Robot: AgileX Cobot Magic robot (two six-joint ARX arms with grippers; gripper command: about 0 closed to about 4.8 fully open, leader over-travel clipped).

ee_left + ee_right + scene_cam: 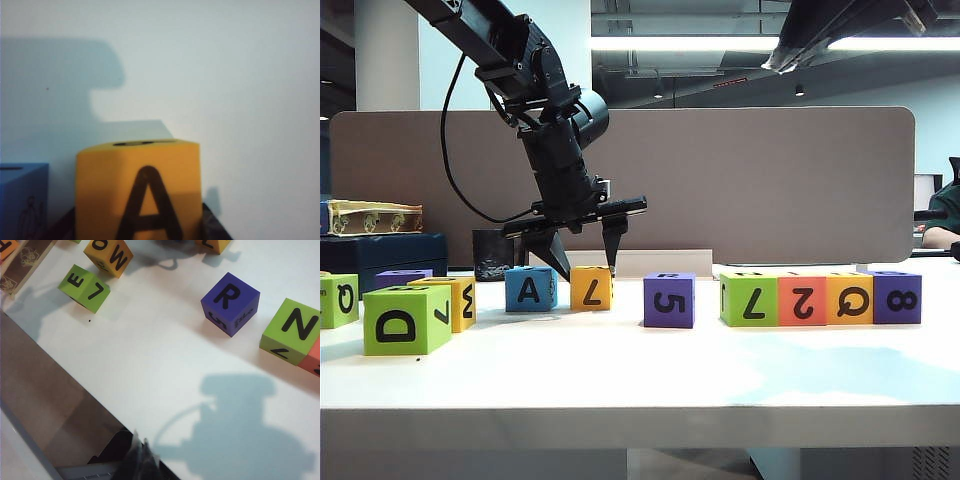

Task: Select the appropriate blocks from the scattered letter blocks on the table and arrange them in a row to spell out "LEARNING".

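While its two dark fingers straddle the yellow-orange block, one at each side, the left gripper stands partly spread over the left half of the table, and whether the pads already press the cube cannot be told; judging by the task, it is there to take or set that block as the "A" of the word. The cube shows a black "A" toward the wrist camera and sits just right of a blue "A" block, left of a purple block and of the close row of four blocks at far right. The right gripper hangs idle near the table's rim, its jaws seemingly together, away from a purple "R" and green "N".
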